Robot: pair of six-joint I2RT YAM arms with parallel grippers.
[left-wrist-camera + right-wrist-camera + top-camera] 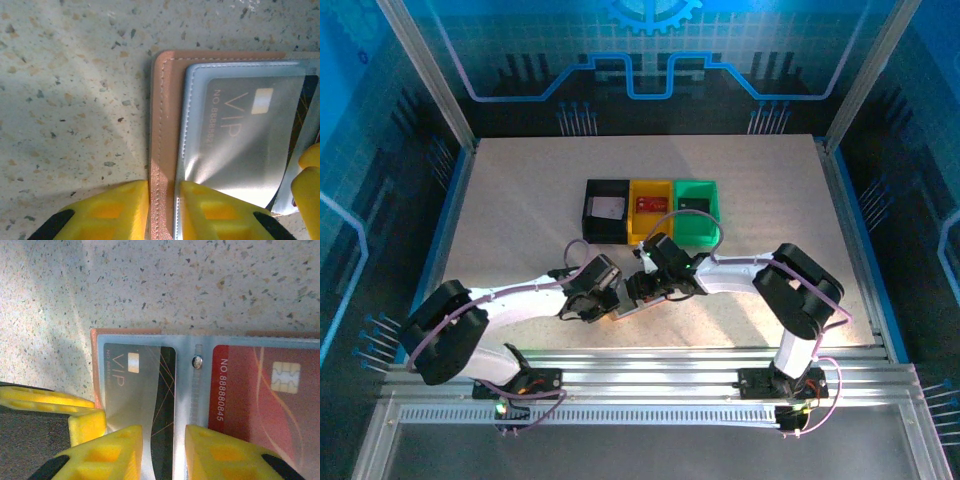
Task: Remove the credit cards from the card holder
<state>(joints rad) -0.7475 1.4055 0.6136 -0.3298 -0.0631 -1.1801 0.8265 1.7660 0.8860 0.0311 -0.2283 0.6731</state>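
Note:
The pinkish-tan card holder (pixel 636 306) lies open on the table between both arms. My left gripper (pixel 165 202) is partly open astride its outer stitched edge (pixel 162 125), one finger on the table side and one on the pale pocket. A grey and black VIP credit card (pixel 132 390) sits in the left clear pocket, and a red credit card (pixel 265 395) in the right one. My right gripper (pixel 164 452) stands over the VIP card's black edge, jaws slightly apart with nothing pinched between them. In the top view the two grippers (pixel 603 298) (pixel 658 285) are close together.
Three bins stand in a row behind the card holder: black (pixel 592 228), yellow (pixel 636 228) and green (pixel 712 228), each with a small card inside. The left gripper's yellow fingers (pixel 55 407) crowd the right wrist view's lower left. Metal frame rails run along the table's near edge.

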